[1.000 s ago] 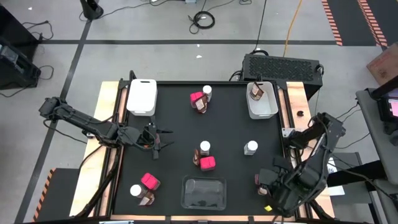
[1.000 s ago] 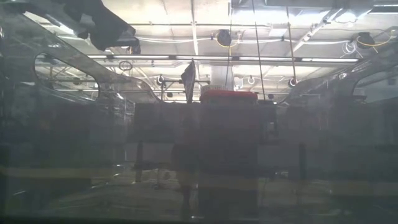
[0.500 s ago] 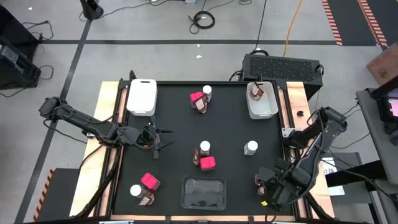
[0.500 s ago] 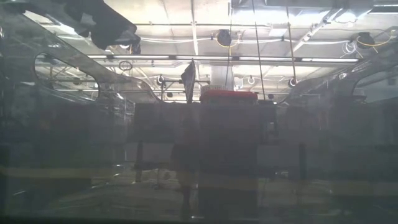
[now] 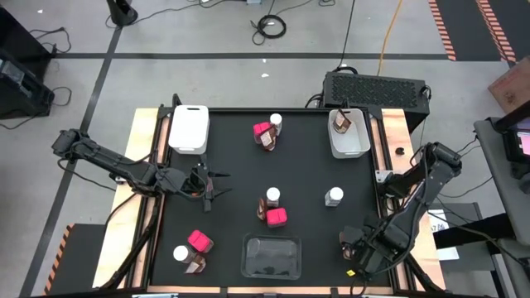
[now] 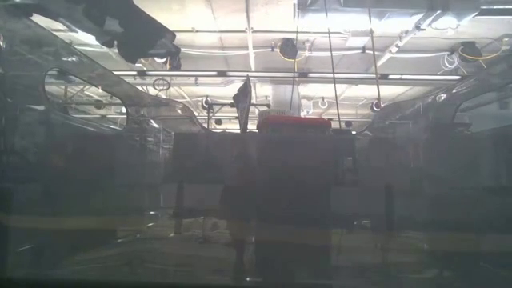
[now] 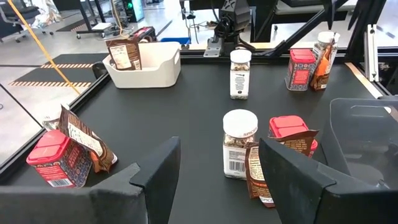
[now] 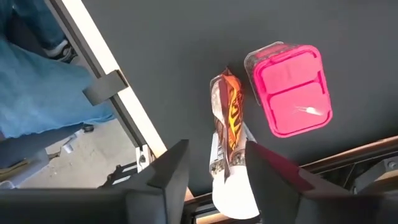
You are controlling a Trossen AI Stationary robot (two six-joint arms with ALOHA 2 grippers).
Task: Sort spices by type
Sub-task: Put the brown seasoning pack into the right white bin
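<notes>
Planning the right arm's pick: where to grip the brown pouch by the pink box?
Top edge of the brown pouch, from straight above. It stands thin on edge, so the open right gripper over it could pinch its flat faces; pink box sits close beside.

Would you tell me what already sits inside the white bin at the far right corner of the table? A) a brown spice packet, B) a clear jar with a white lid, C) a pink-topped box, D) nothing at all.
A: the white bin holds a single brown spice packet, seen from above and also standing in that bin in the left wrist view; nothing pink or white-lidded shows in it.
</notes>
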